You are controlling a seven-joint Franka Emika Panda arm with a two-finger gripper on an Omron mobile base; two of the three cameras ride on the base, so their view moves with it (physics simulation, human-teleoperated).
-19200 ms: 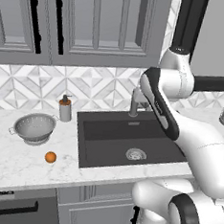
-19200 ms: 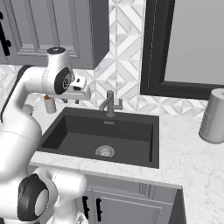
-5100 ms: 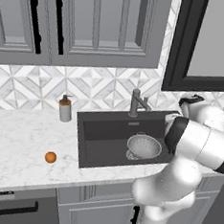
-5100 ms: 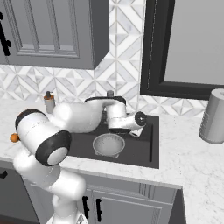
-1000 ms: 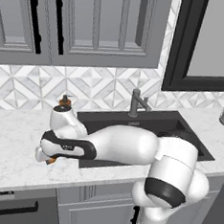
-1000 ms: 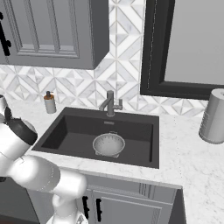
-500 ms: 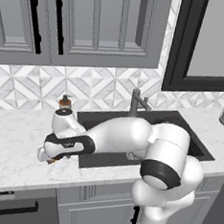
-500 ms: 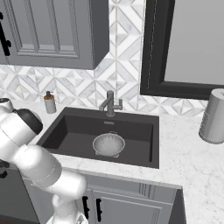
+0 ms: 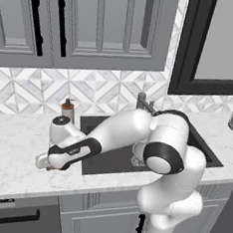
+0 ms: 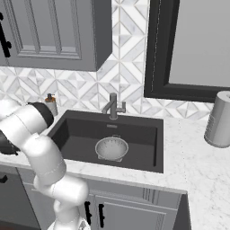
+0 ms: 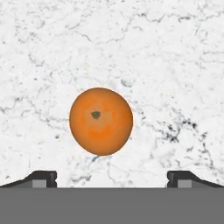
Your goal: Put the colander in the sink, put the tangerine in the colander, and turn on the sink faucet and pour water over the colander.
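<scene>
The tangerine [image 11: 101,121] lies on the white marble counter, left of the sink [image 10: 76,134]. My gripper [image 11: 116,179] hangs straight above it, open, with a dark fingertip on either side and nothing held. In the left base view the gripper [image 9: 43,162] is low over the counter's front left and covers most of the fruit. The colander [image 10: 112,148] sits upright in the sink basin below the faucet [image 10: 112,106]. No water is running.
A soap dispenser [image 9: 67,111] stands by the sink's back left corner, behind my forearm. A tall grey ribbed object [image 10: 218,119] stands on the counter at the far right. Wall cabinets hang above the backsplash.
The hand has stayed low over the tangerine while the arm's elbow has swung up and toward the sink. The colander has moved from the counter into the sink.
</scene>
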